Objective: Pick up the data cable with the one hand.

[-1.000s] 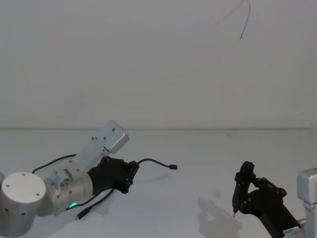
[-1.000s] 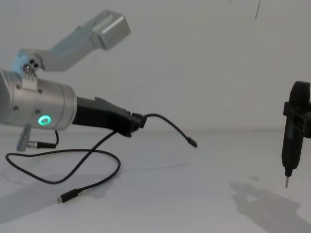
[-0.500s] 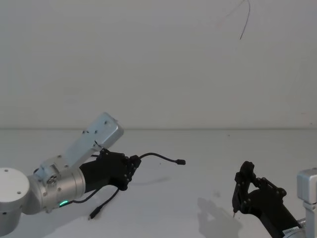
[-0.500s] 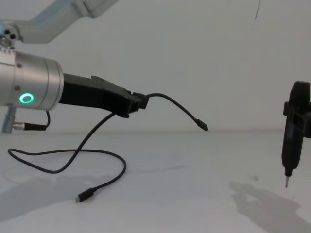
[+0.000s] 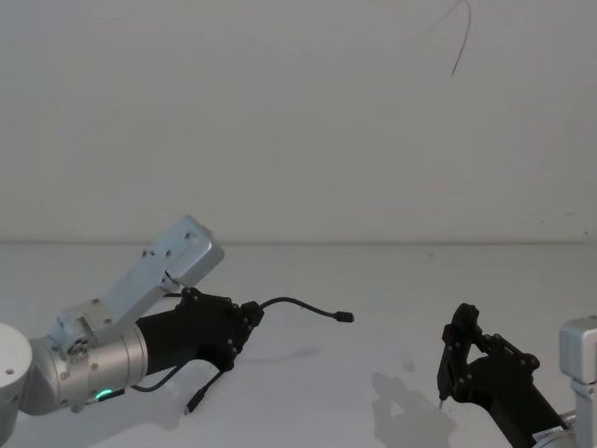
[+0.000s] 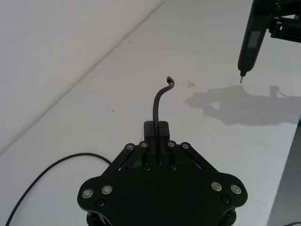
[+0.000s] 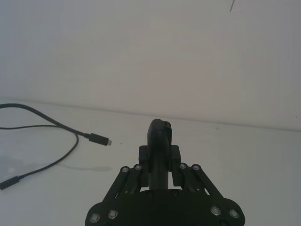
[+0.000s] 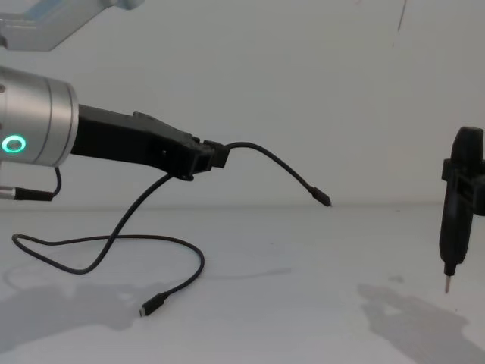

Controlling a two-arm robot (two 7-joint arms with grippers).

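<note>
One cable (image 8: 121, 224) hangs from my left gripper (image 8: 217, 155), fingers pinched on it near one end, raised at the left; the slack loops down to the desk (image 8: 303, 303) (long tail). At right, my right gripper (image 7: 160, 157) clamps a pointed tool (image 8: 449, 235).

Head looks down on the worktop (image 5: 392, 280), chest low across it — both face the same wall (image 5: 280, 112); wrist cameras sit close behind their fingers (image 6: 164, 131).

Bright, even light from above on a white table (image 8: 288, 250); soft grey shadows (blurred at their edges) lie on it, left and right.
</note>
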